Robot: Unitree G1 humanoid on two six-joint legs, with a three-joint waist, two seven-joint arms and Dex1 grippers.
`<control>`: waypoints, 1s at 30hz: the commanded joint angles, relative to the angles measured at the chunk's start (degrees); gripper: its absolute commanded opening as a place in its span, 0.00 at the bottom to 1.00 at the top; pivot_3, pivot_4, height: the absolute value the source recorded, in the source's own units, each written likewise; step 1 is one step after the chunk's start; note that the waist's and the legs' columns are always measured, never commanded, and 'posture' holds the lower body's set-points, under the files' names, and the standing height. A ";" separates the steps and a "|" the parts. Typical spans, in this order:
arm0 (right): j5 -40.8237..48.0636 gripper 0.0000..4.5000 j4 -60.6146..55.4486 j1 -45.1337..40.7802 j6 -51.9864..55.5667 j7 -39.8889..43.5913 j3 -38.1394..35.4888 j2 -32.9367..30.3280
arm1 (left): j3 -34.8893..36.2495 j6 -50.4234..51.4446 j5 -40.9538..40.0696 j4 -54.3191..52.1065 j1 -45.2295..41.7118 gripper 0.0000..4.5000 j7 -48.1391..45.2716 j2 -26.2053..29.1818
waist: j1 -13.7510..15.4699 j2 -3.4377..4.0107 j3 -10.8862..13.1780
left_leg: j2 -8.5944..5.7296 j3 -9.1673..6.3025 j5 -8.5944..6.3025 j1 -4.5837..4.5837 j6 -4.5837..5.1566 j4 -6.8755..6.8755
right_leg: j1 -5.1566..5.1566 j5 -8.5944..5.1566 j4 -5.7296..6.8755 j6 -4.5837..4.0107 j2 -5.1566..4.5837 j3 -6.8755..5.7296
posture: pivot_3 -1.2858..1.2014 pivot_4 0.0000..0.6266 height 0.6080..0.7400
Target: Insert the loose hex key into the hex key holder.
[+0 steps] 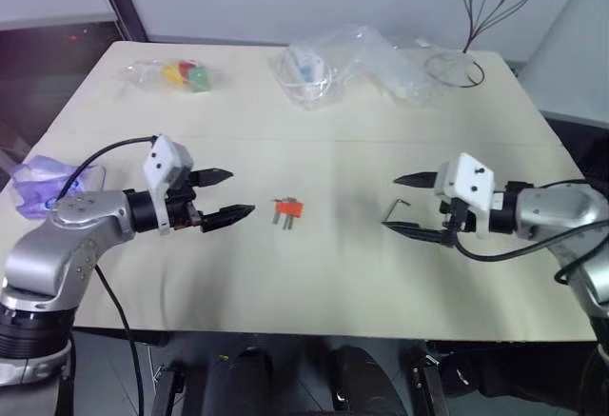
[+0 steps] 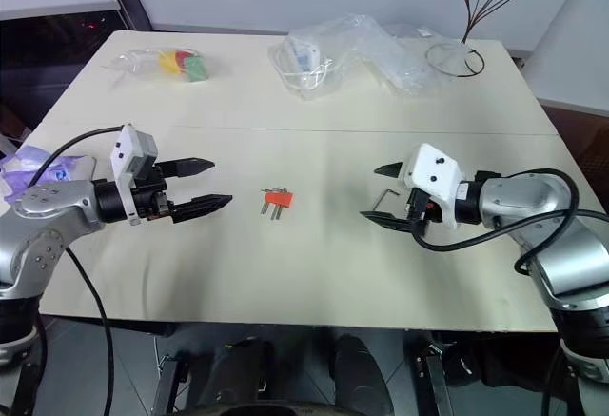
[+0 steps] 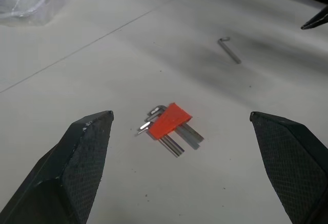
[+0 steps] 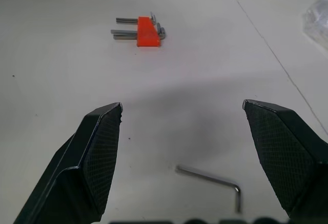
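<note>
The hex key holder (image 1: pixel 288 209), a small orange-red block with short metal keys sticking out, lies flat at the table's middle; it also shows at hex key holder (image 3: pixel 169 121) and hex key holder (image 4: pixel 147 32). The loose hex key (image 1: pixel 395 209), a thin grey L-shaped rod, lies on the table to its right, just under my right gripper (image 1: pixel 403 205), seen close as loose hex key (image 4: pixel 211 179). That gripper is open and empty, hovering above the key. My left gripper (image 1: pixel 228 195) is open and empty too, hovering left of the holder and pointing at it.
Crumpled clear plastic bags (image 1: pixel 357 64) lie at the table's far side, a small bag of red, yellow and green pieces (image 1: pixel 186 74) at the far left. A wire whisk-like frame (image 1: pixel 476 26) stands at the far right corner. A purple bag (image 1: pixel 43 183) sits at the left edge.
</note>
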 commanded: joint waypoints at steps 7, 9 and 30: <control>-10.28 0.88 12.98 -11.05 -8.36 0.16 16.65 13.83 | 0.88 -1.38 1.73 -3.87 1.64 0.99 5.86 -3.46 | -0.24 -0.01 0.00 | 0.01 0.01 0.00 -0.03 0.00 0.01 | -0.08 0.01 0.04 0.00 0.02 0.00 | 0.52 0.24 1.00; -13.07 0.88 18.47 -13.05 -11.86 0.28 19.24 16.77 | 0.70 -1.47 1.93 -4.66 2.52 0.99 6.17 -3.35 | -0.18 -0.01 0.01 | 0.01 0.02 0.00 -0.05 0.00 0.01 | -0.11 0.01 0.04 0.00 -0.01 0.00 | 0.52 0.24 1.00; -20.68 0.88 55.50 -25.12 -30.17 -0.25 20.77 35.06 | 2.00 -1.01 2.26 -11.66 9.18 0.99 10.85 -3.44 | -1.46 -0.01 0.01 | 0.02 0.03 0.00 -0.03 -0.01 0.00 | -0.16 0.02 0.17 0.00 -0.06 -0.02 | 0.52 0.24 1.00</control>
